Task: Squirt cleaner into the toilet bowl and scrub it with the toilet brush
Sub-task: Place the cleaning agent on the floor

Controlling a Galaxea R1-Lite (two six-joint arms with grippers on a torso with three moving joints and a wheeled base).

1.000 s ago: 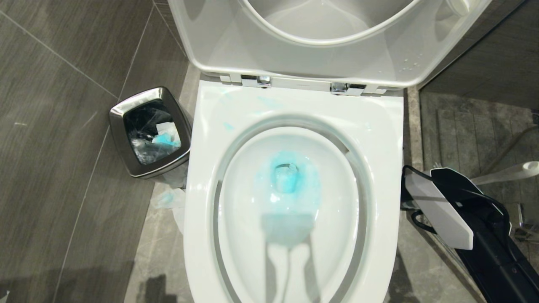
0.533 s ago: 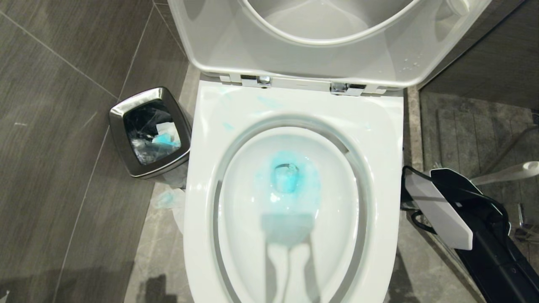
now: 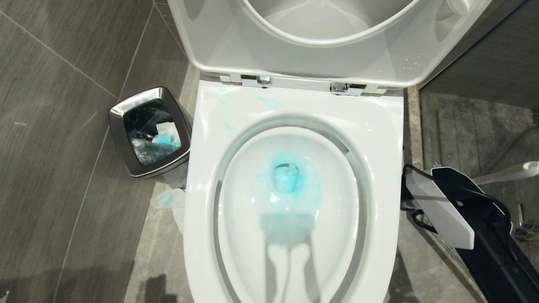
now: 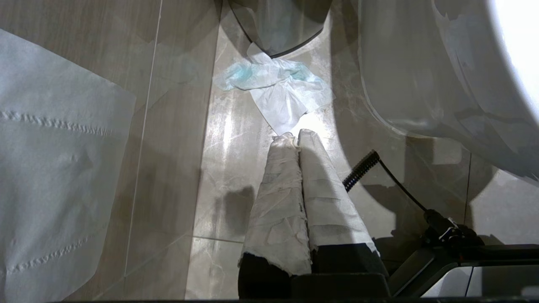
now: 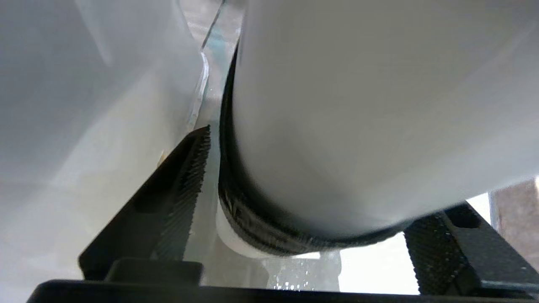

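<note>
toilet brush (image 3: 511, 171) leaning beside toilet bowl (image 3: 379, 126), off its right flank; stiff, light, likely slick, best gripped mid-handle; right hand (image 5: 303, 185) spread wide around a pale cylinder, apparently unclamped; left hand (image 4: 294, 139) closed, empty.

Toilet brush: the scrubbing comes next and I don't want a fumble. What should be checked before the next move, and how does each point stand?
1. Cleaner in the water: ok. Turquoise cleaner tints the toilet bowl.
2. Seat and lid raised: ok.
3. Right hand empty: not ok. It is open, but a white cylinder with a black band sits between its fingers.
4. Toilet brush held: not ok. Only its white handle shows, right of the bowl; no hand is on it.
5. Brush head visible: cannot tell.
6. Left hand out of the way: ok. It is shut, low beside the bowl.
</note>
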